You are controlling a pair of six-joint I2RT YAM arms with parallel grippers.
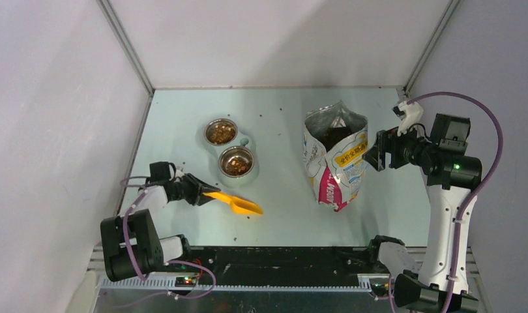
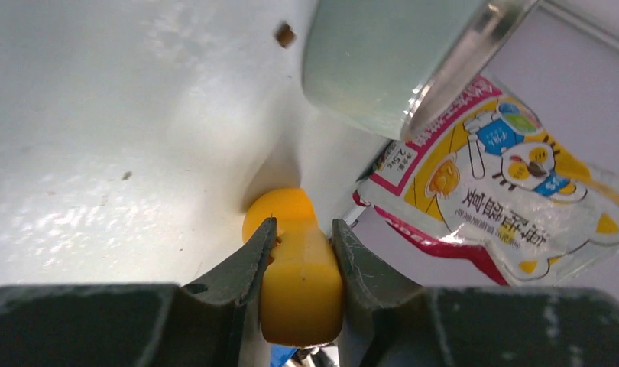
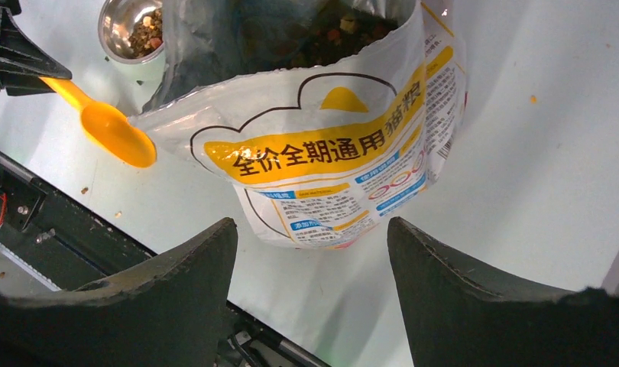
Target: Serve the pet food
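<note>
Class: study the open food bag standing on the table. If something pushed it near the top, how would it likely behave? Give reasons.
The bag would probably crumple rather than slide: its foil wall looks thin and creased. It may tip, since it stands tall on a narrow base. The kibble visible inside likely adds weight, steadying it somewhat.

bowls (image 1: pixel 207 133): you see polished metal, mirror-bright
scoop (image 1: pixel 238 205): smooth glossy plastic
bag (image 1: pixel 339 163): crinkled shiny foil
pet food (image 1: pixel 221 134): matt, rough, crumbly
</note>
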